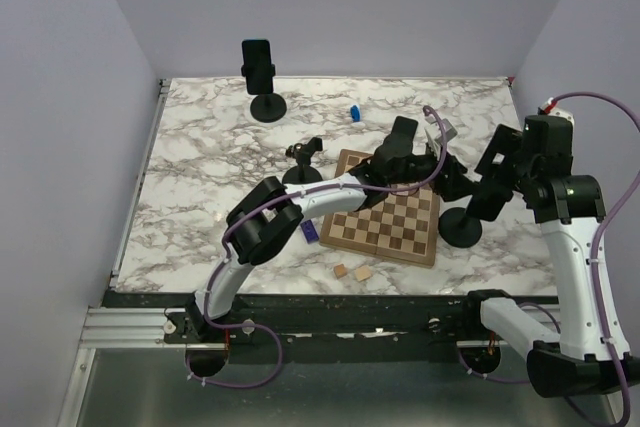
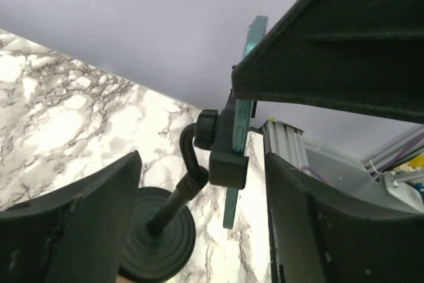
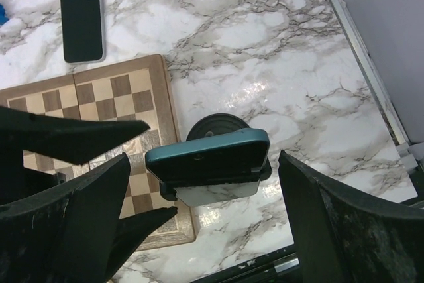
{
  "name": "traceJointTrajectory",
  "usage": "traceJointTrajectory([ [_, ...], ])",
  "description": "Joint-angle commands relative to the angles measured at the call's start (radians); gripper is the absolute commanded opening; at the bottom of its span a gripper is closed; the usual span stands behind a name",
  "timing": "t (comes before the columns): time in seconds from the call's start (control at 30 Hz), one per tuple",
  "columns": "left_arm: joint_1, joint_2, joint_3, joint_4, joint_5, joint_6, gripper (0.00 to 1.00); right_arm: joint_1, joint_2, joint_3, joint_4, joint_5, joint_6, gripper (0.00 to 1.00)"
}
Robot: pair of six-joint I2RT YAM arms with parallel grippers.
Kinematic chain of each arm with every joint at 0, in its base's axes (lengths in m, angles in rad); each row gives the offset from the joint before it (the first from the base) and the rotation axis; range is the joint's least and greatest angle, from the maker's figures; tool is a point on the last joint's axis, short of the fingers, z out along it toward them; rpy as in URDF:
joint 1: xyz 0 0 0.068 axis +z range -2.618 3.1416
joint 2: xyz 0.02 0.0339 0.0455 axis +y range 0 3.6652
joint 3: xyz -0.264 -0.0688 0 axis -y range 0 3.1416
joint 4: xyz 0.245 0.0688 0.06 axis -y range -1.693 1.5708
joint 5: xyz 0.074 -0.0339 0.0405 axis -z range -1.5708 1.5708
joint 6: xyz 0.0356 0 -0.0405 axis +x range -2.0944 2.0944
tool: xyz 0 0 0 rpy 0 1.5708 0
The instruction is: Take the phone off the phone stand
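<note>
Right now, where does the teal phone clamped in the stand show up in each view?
Top external: teal phone right of the chessboard, above the stand's round base.
Left wrist: phone centre, edge-on; base lower left.
Right wrist: phone centre, seen from above; base just beyond.
Shared landmark: the round base.

Teal phone (image 3: 209, 157) sits clamped in the black, round-based phone stand (image 2: 162, 233).

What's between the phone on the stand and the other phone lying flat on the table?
In the right wrist view, a corner of the chessboard lies between the teal phone in the stand and the flat phone.
</note>
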Motion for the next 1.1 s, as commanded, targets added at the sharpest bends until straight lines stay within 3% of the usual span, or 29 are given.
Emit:
traceJointTrajectory([
  [0.0, 0.021, -0.057, -0.013, -0.004, 0.091, -0.004, 0.91, -0.001, 0.0, -0.036, 0.033, -0.068, -0.056, 1.0],
  [0.13, 0.046, -0.108, -0.092, 0.038, 0.144, -0.02, 0.92, 0.0, 0.0, -0.054, 0.033, -0.07, -0.075, 1.0],
  [0.33, 0.065, -0.161, -0.19, 0.087, 0.193, -0.024, 0.79, 0.0, -0.001, -0.101, 0.046, 0.008, -0.064, 0.99],
  [0.43, 0.067, -0.167, -0.206, 0.1, 0.204, -0.025, 0.78, 0.0, -0.003, -0.115, 0.064, 0.016, -0.06, 0.97],
  [0.83, 0.062, -0.121, -0.181, 0.126, 0.208, -0.073, 0.62, 0.0, 0.009, -0.144, 0.147, -0.008, -0.072, 0.88],
  [1.07, 0.049, -0.079, -0.113, 0.088, 0.229, -0.072, 0.6, 0.0, -0.002, -0.177, 0.147, 0.007, -0.072, 0.86],
])
